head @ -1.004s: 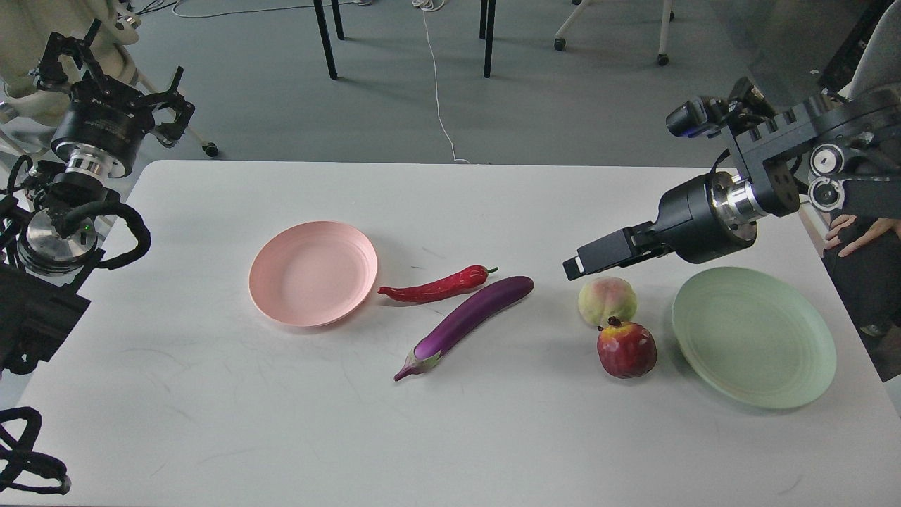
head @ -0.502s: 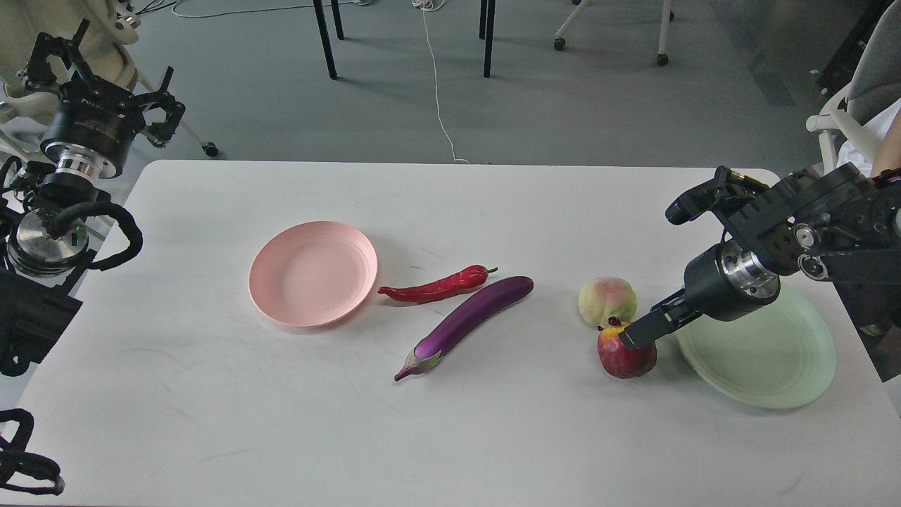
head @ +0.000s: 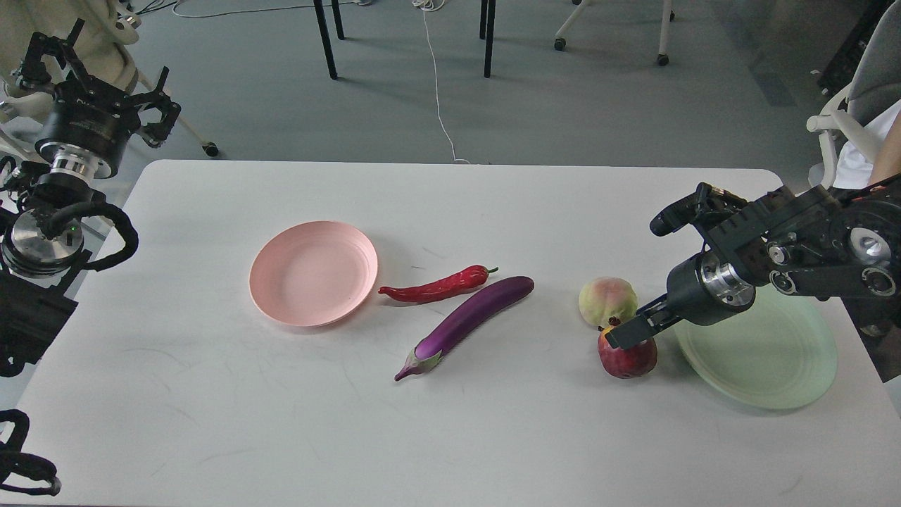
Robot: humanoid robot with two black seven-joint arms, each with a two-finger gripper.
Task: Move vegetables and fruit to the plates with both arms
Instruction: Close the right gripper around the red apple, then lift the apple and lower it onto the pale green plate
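From the head view: right gripper (head: 618, 336) sits down on top of the pomegranate (head: 627, 352), fingers indistinct (grip impossible to tell). Peach (head: 607, 301) touches it at 11 o'clock, green plate (head: 771, 370) at 3. Eggplant (head: 464, 323) and chili (head: 435, 287) lie mid-table beside the pink plate (head: 313, 272). Left gripper (head: 105, 105) hangs spread, off the table's far-left corner.

grey floor (head: 598, 105) (chair legs (head: 327, 35) beyond)
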